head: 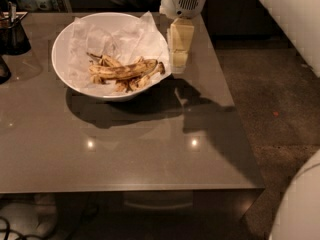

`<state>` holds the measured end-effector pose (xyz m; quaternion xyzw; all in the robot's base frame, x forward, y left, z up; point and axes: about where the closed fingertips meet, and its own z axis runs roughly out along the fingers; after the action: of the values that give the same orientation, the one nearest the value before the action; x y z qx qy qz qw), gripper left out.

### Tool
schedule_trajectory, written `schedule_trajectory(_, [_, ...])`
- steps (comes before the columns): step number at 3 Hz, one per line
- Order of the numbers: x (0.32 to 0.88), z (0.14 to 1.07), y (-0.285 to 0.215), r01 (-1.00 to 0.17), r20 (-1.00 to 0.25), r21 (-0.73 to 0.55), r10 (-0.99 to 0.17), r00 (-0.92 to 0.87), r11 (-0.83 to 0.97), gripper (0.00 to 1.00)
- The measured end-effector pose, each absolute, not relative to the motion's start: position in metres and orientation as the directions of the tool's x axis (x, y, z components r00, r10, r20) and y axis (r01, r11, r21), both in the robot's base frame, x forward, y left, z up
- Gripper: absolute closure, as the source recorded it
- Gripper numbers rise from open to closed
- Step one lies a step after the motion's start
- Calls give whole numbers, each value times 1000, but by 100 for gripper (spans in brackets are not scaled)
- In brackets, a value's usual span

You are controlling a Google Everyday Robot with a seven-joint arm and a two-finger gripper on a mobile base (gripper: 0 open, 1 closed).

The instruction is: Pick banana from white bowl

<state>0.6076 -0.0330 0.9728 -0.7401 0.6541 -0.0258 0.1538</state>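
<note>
Gripper (179,64): just outside rim of white bowl (60,49), nothing held; how far open, cannot tell. Banana (125,70) peel: inside the bowl, near, to cam-left of gripper. Long axis approx. left-right, dark end toward gripper. Probably need to shift left over rim, then descend.

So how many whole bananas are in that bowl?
0: a long dried banana peel lies across the bowl, among shorter pieces; the paper may hide more. The gripper hangs beside the bowl.
</note>
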Motion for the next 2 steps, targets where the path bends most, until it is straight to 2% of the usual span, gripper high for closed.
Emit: schedule_trajectory(2, [637,957,2,-975,-194,-211,-974,116,-74,0])
